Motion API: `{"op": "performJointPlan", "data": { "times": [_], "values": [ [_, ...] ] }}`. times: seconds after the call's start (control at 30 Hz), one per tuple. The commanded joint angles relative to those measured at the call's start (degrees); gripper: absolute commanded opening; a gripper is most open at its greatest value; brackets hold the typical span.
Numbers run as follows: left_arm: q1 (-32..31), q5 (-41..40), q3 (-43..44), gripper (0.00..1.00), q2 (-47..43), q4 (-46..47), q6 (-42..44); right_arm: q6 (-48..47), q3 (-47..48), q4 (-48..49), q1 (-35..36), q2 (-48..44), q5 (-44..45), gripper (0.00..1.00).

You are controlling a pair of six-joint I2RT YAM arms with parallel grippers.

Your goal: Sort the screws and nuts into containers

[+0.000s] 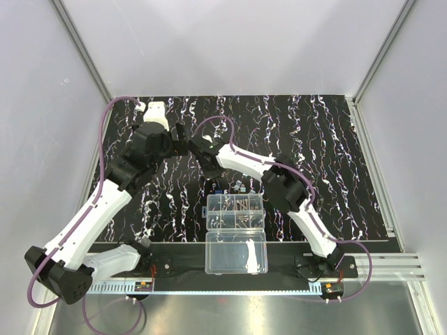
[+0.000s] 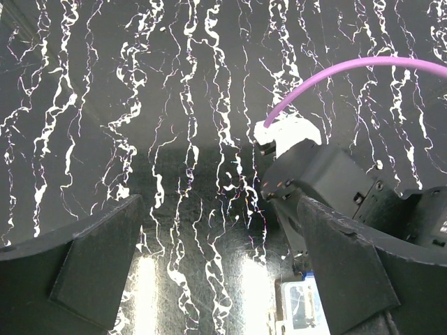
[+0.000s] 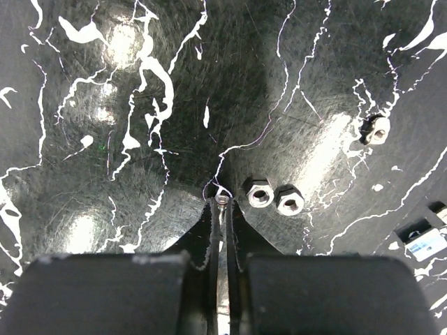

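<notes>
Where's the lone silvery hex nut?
Right wrist view, upper right: the lone silvery hex nut lies on the black streaked mat, up-right of two hex nuts beside the right end effector, shut on a tiny metal screw.

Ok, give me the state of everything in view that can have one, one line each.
Left gripper: open, nothing between its fingers.
Right gripper: shut on a screw.
Screw: pinched between the right fingertips, tip at the mat.
Pair of nuts: loose on the mat, side by side, not held.
Single nut: loose on the mat, apart from the pair.
Box: open, some compartments holding parts.
Lid: folded out flat.
</notes>
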Motion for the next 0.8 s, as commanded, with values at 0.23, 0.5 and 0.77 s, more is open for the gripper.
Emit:
{"op": "performJointPlan", "data": {
  "times": [0.23,0.5,0.77],
  "values": [
    [-0.21,-2.88,2.29,0.99,-2.19,1.76,0.78,1.64,-5.1,7.52,-1.3,-6.73,-8.13,0.0],
    [-0.21,-2.18,2.29,0.99,-2.54,1.85,0.6,2.86,-14.49,15.34,-4.64,-19.91,-12.01,0.0],
    [-0.13,-1.57,2.47,0.99,-2.54,1.68,0.34,3.21,-26.33,10.33,-5.08,-29.84,-13.66,0.0]
  ]
}}
